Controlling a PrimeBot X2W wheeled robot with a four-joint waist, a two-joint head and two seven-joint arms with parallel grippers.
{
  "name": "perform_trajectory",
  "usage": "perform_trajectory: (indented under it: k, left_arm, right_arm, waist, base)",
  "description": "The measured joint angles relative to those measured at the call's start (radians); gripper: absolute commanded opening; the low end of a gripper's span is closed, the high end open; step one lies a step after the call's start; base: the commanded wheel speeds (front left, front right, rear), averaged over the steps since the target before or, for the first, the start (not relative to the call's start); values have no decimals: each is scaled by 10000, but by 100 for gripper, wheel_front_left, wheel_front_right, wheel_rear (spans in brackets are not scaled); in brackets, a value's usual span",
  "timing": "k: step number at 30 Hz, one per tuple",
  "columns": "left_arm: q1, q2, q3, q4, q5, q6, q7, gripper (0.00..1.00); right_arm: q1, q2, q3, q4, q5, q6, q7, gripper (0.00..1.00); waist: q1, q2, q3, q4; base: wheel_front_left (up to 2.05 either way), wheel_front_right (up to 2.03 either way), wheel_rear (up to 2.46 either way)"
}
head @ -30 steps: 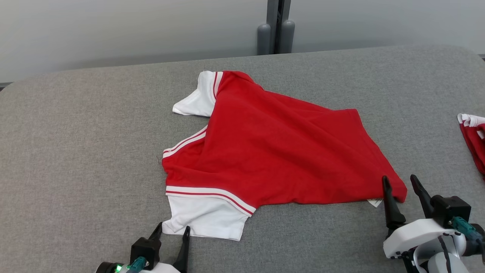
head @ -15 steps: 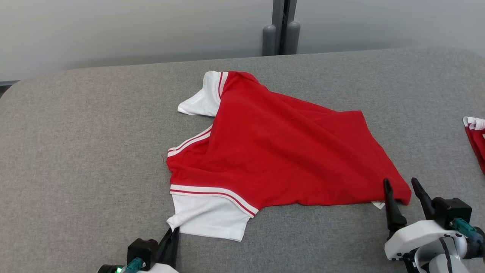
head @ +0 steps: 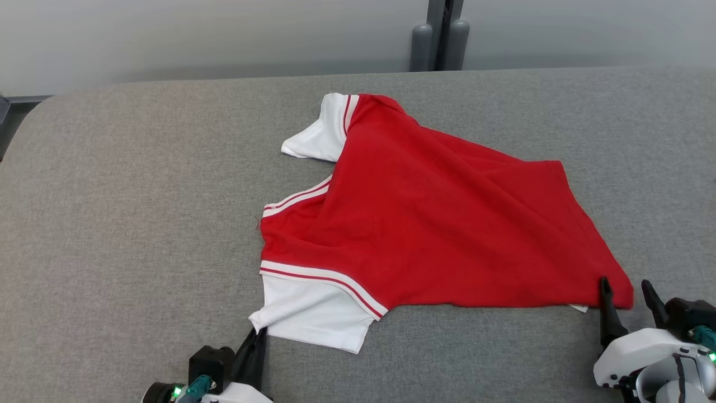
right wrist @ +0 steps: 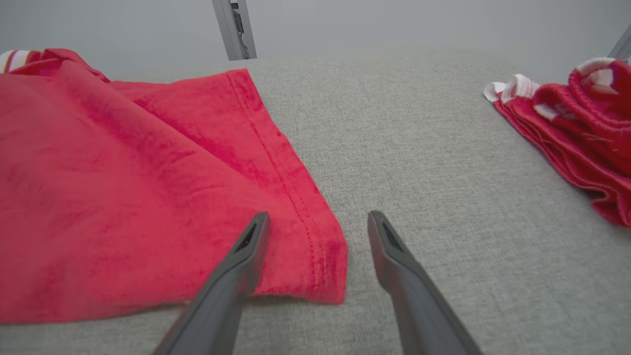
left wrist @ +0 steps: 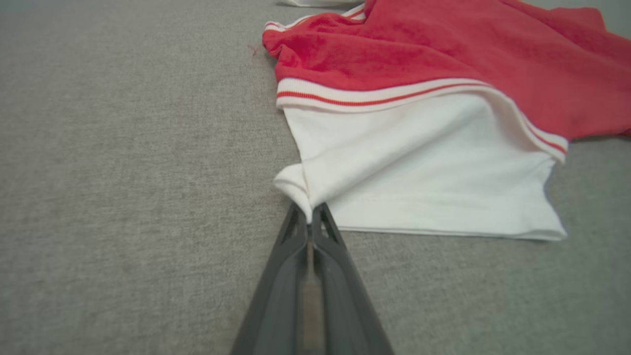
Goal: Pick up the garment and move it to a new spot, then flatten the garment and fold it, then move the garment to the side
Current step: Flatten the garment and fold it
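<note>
Grey woven-fabric table (head: 140,184) with rounded far corners, spread wide under soft, even light. Behind it, a plain pale wall (head: 196,39). Against that, a dark upright post (head: 438,22) flanked by two grey cylinders (head: 420,47).

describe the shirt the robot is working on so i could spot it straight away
In the middle of the grey padded table lies a red shirt with white, stripe-edged sleeves. Unlike the crumpled red-and-white heap off to its right, it is spread out, and the left gripper pinches a corner of its near white sleeve in shut jaws.
</note>
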Motion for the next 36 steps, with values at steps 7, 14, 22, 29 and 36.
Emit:
perform_trajectory:
  k: [7,14,22,29,36]
  left_arm:
    - [-122,-6,-56,-111,25,0,-2,0]
    - [-137,8,-6,-211,38,2,4,0]
    - [-226,4,349,-1398,146,-10,6,0]
    - [-1575,426,1183,-2408,662,-445,12,0]
    - [-3978,1444,1852,-2732,1041,-692,12,0]
  right_arm:
    - [-532,-25,-341,1398,-230,0,-58,49]
    - [-694,-38,100,1770,203,2,-81,0]
    - [-508,-2,723,82,1127,0,-25,0]
    - [-1491,-205,1647,-1544,1929,0,-25,0]
    - [-3318,-953,2249,-2280,2426,0,-25,0]
  waist:
    - [0,0,289,256]
    - [0,0,183,269]
    - [-1,0,-508,183]
    - [-1,0,-1445,162]
    - [0,0,-1779,164]
  base:
    - [0,0,0]
    - [0,0,0]
    - [0,0,0]
    - [0,0,0]
    - [0,0,0]
